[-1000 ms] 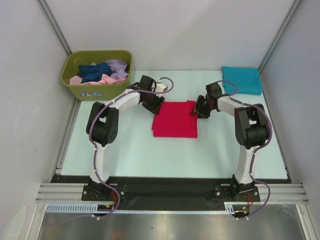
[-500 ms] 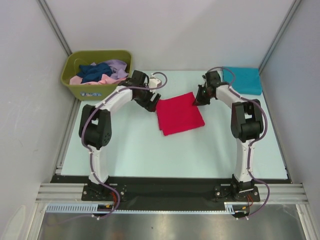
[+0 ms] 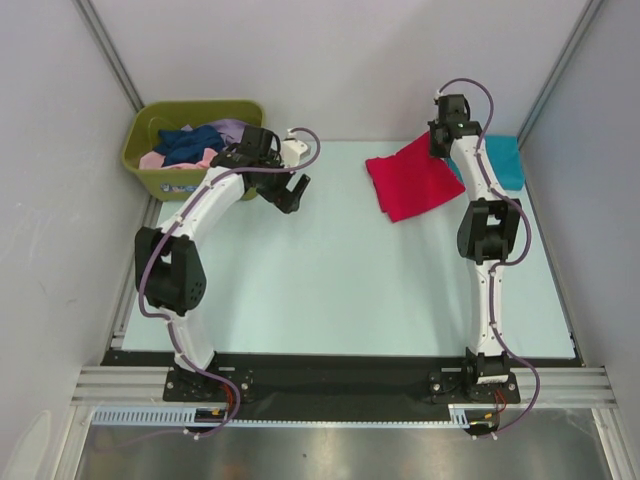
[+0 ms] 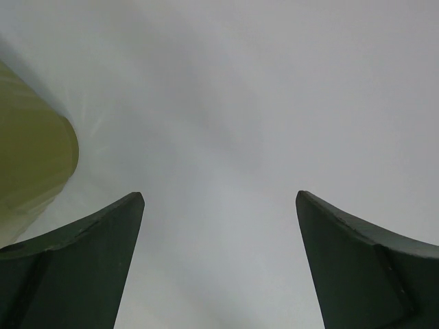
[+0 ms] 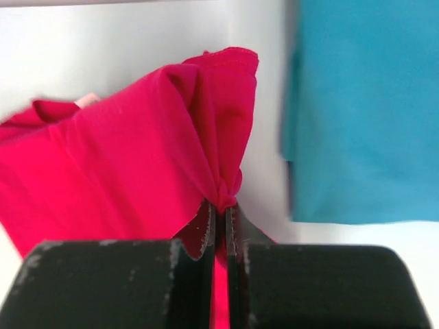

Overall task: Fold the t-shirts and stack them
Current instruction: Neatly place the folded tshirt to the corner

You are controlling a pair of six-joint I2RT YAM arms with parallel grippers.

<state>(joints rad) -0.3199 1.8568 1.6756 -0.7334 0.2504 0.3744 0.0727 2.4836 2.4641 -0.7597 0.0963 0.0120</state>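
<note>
smooth pale tabletop point(image 3: 330, 290), crumpled red t-shirt point(image 5: 123, 171) between right fingers point(image 5: 208, 233)

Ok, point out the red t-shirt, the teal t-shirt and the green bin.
red t-shirt point(image 3: 410, 185), top external view, middle of the folded cloth.
teal t-shirt point(image 3: 505, 165), top external view, right half of the cloth.
olive-green bin point(image 3: 165, 180), top external view, its near wall.

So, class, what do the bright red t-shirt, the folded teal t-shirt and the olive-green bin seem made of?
Bright red t-shirt: soft matte knit cloth, perhaps cotton; it bunches into pleats where pinched, hem stitched. Folded teal t-shirt: similar matte cloth, lying flat. Olive-green bin: probably moulded plastic; smooth, rigid walls, rounded rim.
</note>
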